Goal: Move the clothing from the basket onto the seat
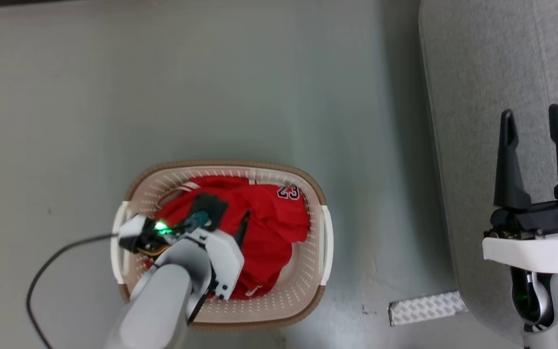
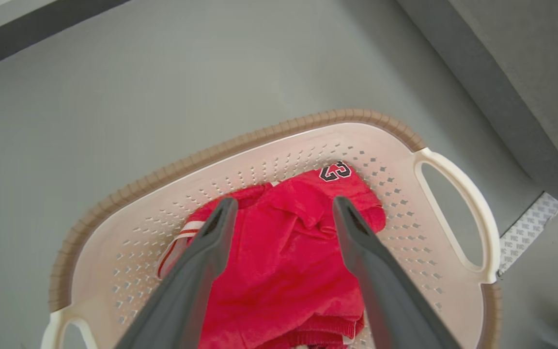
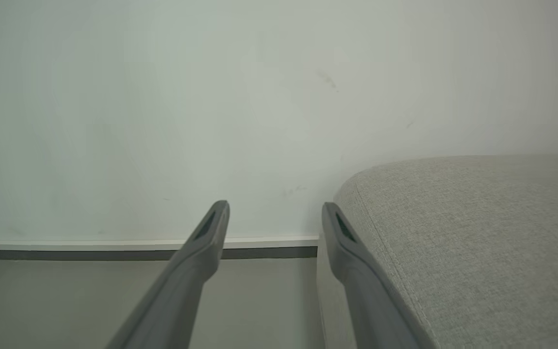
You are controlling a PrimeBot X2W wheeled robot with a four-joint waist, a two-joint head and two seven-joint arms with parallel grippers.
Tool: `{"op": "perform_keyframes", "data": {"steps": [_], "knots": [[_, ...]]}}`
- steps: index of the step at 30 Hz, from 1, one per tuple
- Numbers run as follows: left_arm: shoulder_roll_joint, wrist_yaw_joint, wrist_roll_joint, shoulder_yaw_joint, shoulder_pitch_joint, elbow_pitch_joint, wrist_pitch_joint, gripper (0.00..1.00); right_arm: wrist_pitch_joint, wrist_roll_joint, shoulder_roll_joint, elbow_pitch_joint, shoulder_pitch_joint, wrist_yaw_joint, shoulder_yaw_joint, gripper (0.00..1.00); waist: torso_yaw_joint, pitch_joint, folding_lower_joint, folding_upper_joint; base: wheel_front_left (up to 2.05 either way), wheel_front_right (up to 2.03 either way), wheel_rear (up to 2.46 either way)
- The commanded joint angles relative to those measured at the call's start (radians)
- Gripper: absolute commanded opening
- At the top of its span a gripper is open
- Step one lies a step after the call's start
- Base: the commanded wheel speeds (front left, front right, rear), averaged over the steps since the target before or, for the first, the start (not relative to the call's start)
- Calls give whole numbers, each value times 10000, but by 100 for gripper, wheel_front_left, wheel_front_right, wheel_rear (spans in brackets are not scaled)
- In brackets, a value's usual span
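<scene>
Head view showed the clothing (image 1: 269, 237), bright red fabric, bundled inside the basket (image 1: 225, 165). A black number (image 2: 335, 171) edged in white, reading 23, sat on the garment's far corner near the basket wall. A small white mark on the heap's near edge was too small to read. White-and-red striped trim (image 2: 182, 238) peeked out at one side. How many garments made up the heap could not be told, since the folds ran together and the forearm hid part of it.

The basket was a cream perforated tub with a brown braided-look rim and pale side handles (image 1: 328, 242), standing on the grey floor (image 1: 211, 72).

The left gripper (image 2: 283, 203) pointed down into the basket with its dark fingers spread apart over the red fabric, gripping nothing. Whether the tips touched the cloth was unclear. A black cable (image 1: 51, 257) trailed from that wrist.

The seat (image 1: 492, 58), light grey upholstery with a stitched seam, was cut off at the frame's right edge and stood apart from the basket. The right gripper (image 1: 531, 111) hung over it, fingers apart and empty. A patterned white strip (image 1: 424, 306) lay on the floor at the seat's edge.
</scene>
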Motion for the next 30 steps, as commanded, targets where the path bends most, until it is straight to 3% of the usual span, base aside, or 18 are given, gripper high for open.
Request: {"op": "perform_keyframes", "data": {"steps": [1, 10, 17, 30], "knots": [[34, -43, 81, -54, -258, 146, 269, 100, 7, 149, 19, -59, -161, 11, -54, 100, -184, 351, -3, -1, 0, 0, 0], [69, -134, -68, -275, -1153, 1266, 1838, 100, 7, 719, 15, -37, -455, 11, 169, 100, -629, 1096, -3, -1, 0, 0, 0], [259, -140, -209, -300, -1586, 1792, 2078, 100, 7, 967, 13, -29, -641, 11, 272, 100, -929, 1546, -3, -1, 0, 0, 0], [843, 284, -17, -336, -2518, 2611, 2288, 100, 7, 1276, 13, -221, -967, 11, 400, 100, -1351, 2635, -3, -1, 0, 0, 0]]}}
